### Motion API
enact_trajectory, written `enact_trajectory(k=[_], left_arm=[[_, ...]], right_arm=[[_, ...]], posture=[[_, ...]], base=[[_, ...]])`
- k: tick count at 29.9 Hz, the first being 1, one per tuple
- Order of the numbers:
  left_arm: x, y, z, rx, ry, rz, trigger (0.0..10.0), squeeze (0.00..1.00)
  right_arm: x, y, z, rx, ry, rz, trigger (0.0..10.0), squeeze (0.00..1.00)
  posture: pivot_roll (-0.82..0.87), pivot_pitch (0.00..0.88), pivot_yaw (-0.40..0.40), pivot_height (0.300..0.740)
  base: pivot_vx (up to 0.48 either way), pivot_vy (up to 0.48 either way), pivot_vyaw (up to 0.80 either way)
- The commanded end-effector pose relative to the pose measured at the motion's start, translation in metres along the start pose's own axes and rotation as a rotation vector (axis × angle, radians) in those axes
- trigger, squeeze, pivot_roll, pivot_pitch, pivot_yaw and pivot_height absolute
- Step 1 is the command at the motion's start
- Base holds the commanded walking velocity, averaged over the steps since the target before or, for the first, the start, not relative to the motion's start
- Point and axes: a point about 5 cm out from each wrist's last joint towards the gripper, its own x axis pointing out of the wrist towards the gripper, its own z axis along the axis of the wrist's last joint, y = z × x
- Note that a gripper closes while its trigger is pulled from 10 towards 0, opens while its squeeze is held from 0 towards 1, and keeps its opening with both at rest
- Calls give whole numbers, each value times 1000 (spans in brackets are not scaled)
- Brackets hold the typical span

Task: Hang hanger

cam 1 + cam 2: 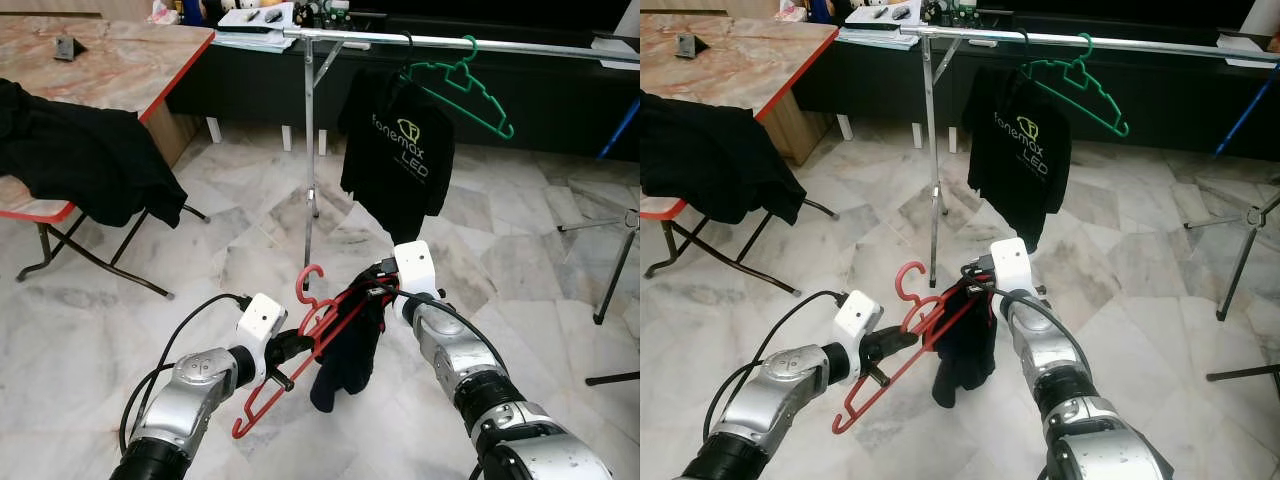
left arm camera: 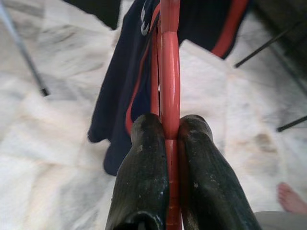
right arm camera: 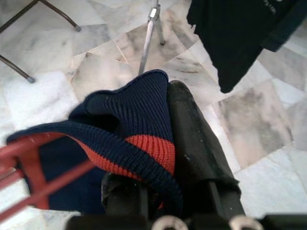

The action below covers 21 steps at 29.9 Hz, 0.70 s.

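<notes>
Red hanger (image 1: pixel 300 345) held by left tool (image 2: pixel 169 136); rail (image 1: pixel 450 42) ahead.

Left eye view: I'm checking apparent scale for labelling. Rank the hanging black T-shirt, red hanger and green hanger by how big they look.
1. Black T-shirt.
2. Red hanger, though it is nearer the camera.
3. Green hanger, smaller-looking but farther off, so true sizes may be alike.

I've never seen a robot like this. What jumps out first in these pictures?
Two silver arms meet over a marble floor: the left gripper clamps a red hanger, while the right gripper pinches the navy garment on it. Ahead, a metal rail carries a green hanger and a black shirt.
</notes>
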Motion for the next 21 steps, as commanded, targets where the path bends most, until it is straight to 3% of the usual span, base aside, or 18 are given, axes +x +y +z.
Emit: enact_trajectory(k=[1,6,9,12,17,21], left_arm=[[-2,9,0,10,-2,62,10000,0],[-2,11,3,10,-18,73,10000,0],[-2,7,3,7,-25,42,10000,0],[-1,-5,5,-4,-40,-61,10000,0],[-1,-12,8,-33,-73,-128,10000,0],[0,-11,9,-37,-83,-118,10000,0]], right_arm=[[-1,-9,3,-8,-14,-57,10000,0],[-2,-12,3,-2,-13,-73,10000,0],[-1,-5,3,-10,-10,-19,10000,0],[-1,10,4,-46,-21,103,10000,0],[0,14,9,-59,-37,133,10000,0],[0,14,12,-63,-42,138,10000,0]], posture=[[41,183,-12,740],[42,185,-12,740],[41,186,-11,740],[41,185,-11,740],[43,184,-10,740],[44,183,-11,740]], base=[[0,0,0],[0,0,0],[0,0,0],[0,0,0],[0,0,0],[0,0,0]])
